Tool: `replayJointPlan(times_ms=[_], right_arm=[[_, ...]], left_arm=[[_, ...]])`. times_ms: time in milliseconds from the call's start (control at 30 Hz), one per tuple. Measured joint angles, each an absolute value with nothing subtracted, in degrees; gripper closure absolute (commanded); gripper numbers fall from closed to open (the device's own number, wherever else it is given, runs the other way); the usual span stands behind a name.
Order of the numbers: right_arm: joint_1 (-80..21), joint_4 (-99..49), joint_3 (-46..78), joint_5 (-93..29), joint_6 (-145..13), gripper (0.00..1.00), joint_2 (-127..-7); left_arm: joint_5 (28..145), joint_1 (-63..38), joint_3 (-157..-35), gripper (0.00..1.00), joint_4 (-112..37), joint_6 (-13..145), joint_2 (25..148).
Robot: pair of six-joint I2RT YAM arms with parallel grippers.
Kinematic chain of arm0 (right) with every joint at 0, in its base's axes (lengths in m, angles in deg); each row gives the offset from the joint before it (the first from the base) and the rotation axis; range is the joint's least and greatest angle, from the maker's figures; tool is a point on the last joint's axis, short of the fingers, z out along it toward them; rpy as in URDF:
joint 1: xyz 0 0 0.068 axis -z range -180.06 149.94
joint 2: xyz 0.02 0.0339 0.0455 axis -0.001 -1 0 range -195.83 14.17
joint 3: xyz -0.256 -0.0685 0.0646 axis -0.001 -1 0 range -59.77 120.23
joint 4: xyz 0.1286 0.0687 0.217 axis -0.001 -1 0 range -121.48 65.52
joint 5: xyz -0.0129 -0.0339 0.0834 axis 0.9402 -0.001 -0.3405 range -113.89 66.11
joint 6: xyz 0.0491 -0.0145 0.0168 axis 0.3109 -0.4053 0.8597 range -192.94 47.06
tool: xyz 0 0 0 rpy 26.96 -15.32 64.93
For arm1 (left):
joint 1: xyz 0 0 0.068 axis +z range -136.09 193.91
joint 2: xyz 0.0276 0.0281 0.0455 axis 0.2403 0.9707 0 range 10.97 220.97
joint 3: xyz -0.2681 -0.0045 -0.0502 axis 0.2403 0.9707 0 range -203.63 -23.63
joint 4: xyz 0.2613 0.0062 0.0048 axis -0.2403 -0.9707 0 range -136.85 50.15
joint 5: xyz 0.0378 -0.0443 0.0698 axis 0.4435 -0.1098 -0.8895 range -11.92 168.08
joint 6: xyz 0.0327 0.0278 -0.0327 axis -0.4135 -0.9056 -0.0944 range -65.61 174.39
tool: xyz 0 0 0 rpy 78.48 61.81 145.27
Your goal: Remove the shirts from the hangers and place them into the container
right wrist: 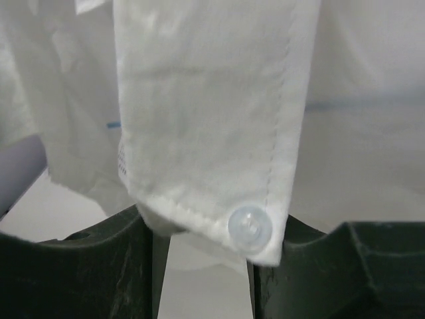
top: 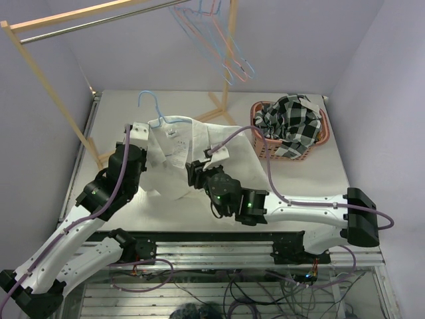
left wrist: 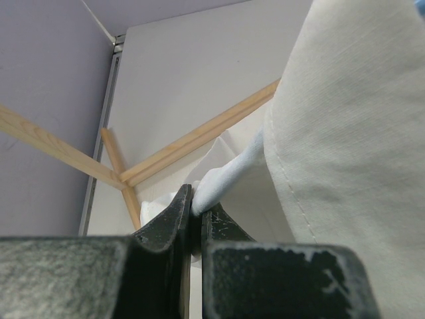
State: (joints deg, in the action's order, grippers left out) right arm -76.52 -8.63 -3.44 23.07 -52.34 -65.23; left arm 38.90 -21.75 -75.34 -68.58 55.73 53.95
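Freeing the white shirt, held above the worktop left of the container, needs the left pincer, closed on its cloth, holding firm while the half-open right pincer closes on the buttoned edge.

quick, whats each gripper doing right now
left gripper: closed, pinching a fold of the white shirt.
right gripper: open, the shirt's buttoned edge hangs between its jaws, not clamped.

top: above-behind arms, looking down at table | both wrists: very close, facing white shirt | shared: shirt
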Motion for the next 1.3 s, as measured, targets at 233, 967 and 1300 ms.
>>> replayJointPlan(times_ms=[233,967,1300], right_arm=[[-76.52,-8.39,-0.92,32.42,-53.45,1.0,-68.99],[-59.5,-33.7,16.5,32.36,-67.97,1.0,-49.93],[-54.95,-44.32,25.74,20.29,-67.31,1.0,-53.49]], left_arm=[[38.92,-21.75,-75.34,0.93,-68.58,55.71,54.02],[46.27,-22.26,-75.34,0.93,-64.8,55.43,54.08],[47.31,-21.91,-75.31,0.93,-64.73,54.75,52.99]])
